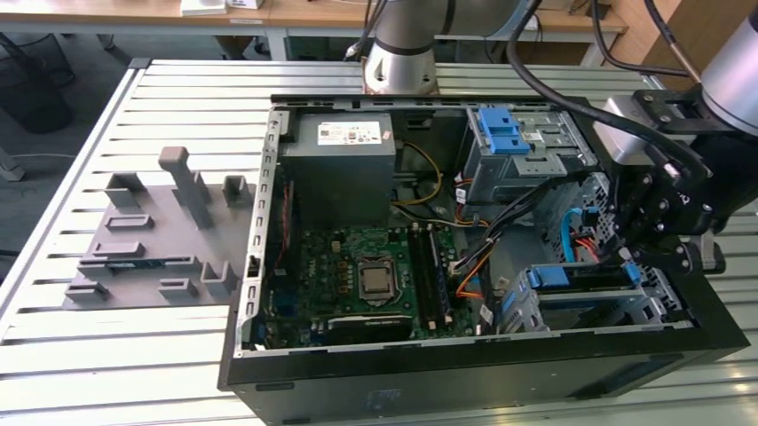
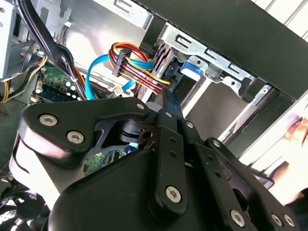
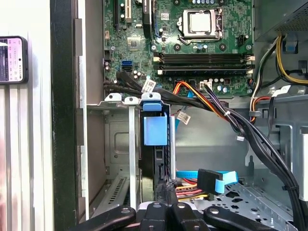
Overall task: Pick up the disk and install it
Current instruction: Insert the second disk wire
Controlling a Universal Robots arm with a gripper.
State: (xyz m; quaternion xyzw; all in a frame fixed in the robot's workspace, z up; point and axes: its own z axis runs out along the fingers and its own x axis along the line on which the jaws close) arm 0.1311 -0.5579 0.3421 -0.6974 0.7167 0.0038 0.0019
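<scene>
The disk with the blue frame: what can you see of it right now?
The disk stands on edge inside a slot of the silver metal cage, at a corner of the open computer case. In the first wrist view it shows a thin dark edge and a blue plastic frame with a boxy blue tab at the end nearest the green circuit board. The tool sits at its opposite end; whether they touch cannot be told.

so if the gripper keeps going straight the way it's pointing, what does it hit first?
Most likely the disk: in the first wrist view the gripper points at its blue carrier frame, seated upright in the drive cage. Depth is unclear, so the gap can't be judged.
</scene>
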